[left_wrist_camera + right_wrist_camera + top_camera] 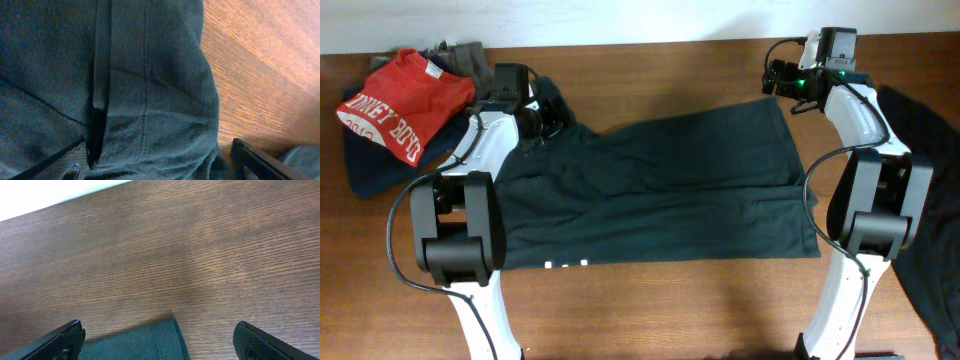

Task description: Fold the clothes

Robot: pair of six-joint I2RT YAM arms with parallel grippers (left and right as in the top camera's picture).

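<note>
Black short-sleeved fabric T-shirt [660, 190]: spread across the middle of the frame, creased, with white lettering peeking out at its lower edge.
Left gripper [548, 118]: at the shirt's upper left corner; fingers [260, 162] wide apart, with a hemmed fold bunched loosely between them.
Right gripper [782, 80]: jaws spread wide above the shirt's upper right corner, holding nothing.
Red white-lettered shirt [405, 100]: on top of a navy and grey pile, upper left.
Brown wooden table [680, 310]: beneath everything.
</note>
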